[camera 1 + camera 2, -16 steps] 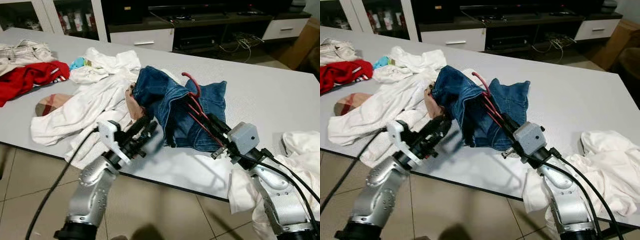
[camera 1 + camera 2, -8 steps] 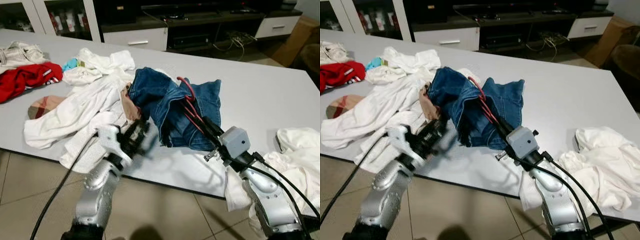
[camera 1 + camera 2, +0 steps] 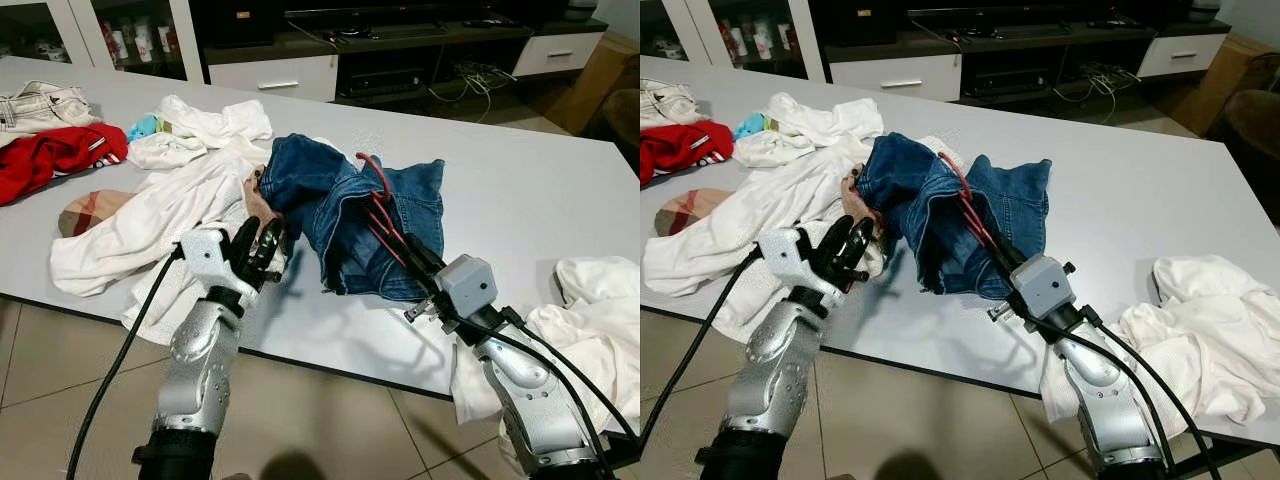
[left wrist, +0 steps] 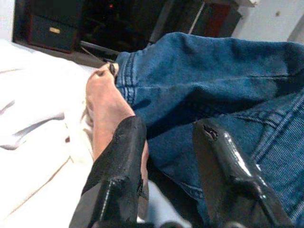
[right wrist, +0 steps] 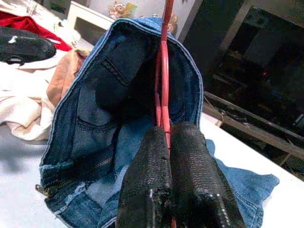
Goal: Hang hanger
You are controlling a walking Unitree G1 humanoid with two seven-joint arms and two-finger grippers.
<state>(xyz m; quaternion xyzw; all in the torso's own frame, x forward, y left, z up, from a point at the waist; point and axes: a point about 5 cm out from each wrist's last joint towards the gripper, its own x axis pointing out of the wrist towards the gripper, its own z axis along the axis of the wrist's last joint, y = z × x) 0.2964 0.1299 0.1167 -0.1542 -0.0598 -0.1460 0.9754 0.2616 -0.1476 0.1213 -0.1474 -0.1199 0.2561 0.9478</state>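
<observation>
Grey table (image 3: 520, 190) carried everything. Biggest item: white garment pile (image 3: 150, 215) spread from the table's left part down to its near edge. More white cloth (image 3: 600, 320) hung over the near right corner, beside my right arm. Blue jeans (image 3: 345, 215) sat bunched mid-table, nearer the front edge, touching the white pile on their left. Red garment (image 3: 50, 160) lay at the left edge, beige trousers (image 3: 40, 100) behind it at the far left corner. Red hanger (image 3: 385, 205) ran through the jeans, hook sticking up out of the denim, lower wires coming out toward the near edge. My right gripper (image 5: 164, 142) was clamped narrow on those wires, fingers pressed together around them. My left gripper (image 4: 166, 142) was spread apart at the jeans' left edge, one finger (image 4: 121, 152) against the tan fabric (image 4: 102, 104) there, holding nothing.
</observation>
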